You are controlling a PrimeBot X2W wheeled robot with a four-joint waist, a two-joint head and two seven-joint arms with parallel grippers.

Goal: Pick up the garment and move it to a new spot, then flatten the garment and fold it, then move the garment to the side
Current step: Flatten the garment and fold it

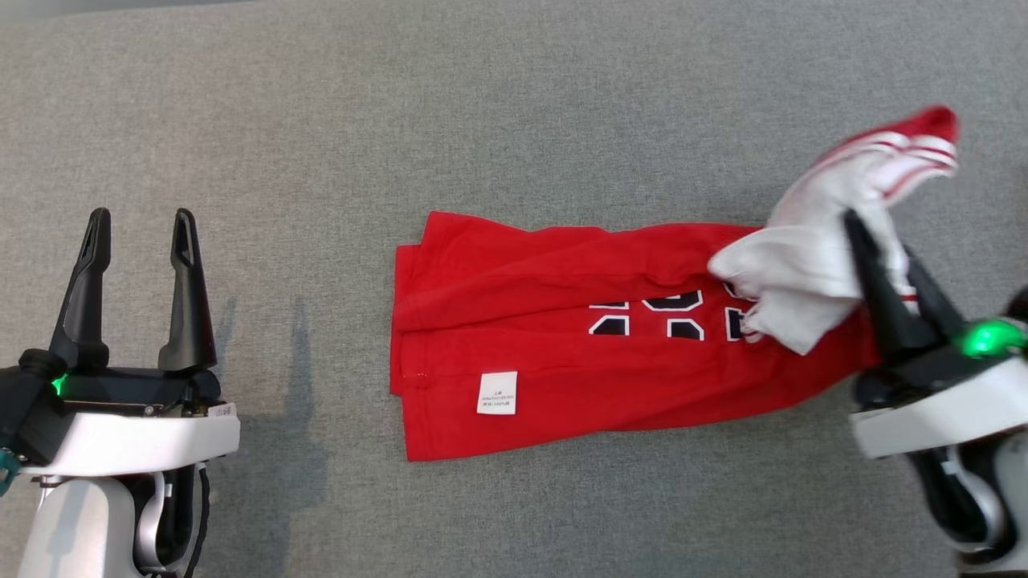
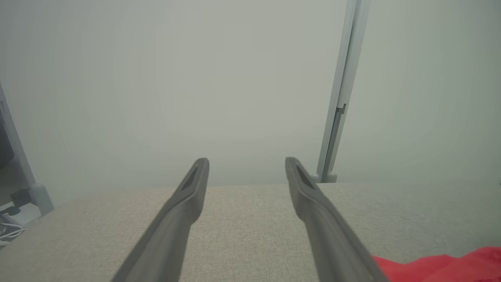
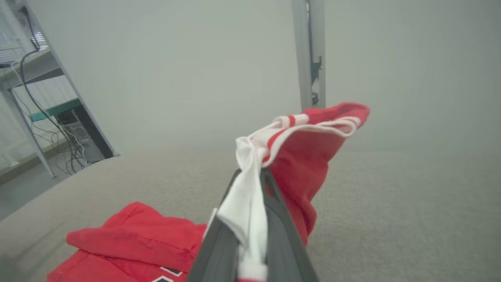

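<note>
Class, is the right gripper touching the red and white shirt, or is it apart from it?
Touching. The right wrist view shows the right gripper shut on a white fold of the shirt, with the cloth pinched between its two fingers.

Right end effector (image 1: 881, 235) clamped.

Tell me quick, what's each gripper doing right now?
Left gripper: open, holding nothing, clear of the garment.
Right gripper: shut on the garment's white-trimmed end, which is raised.
</note>
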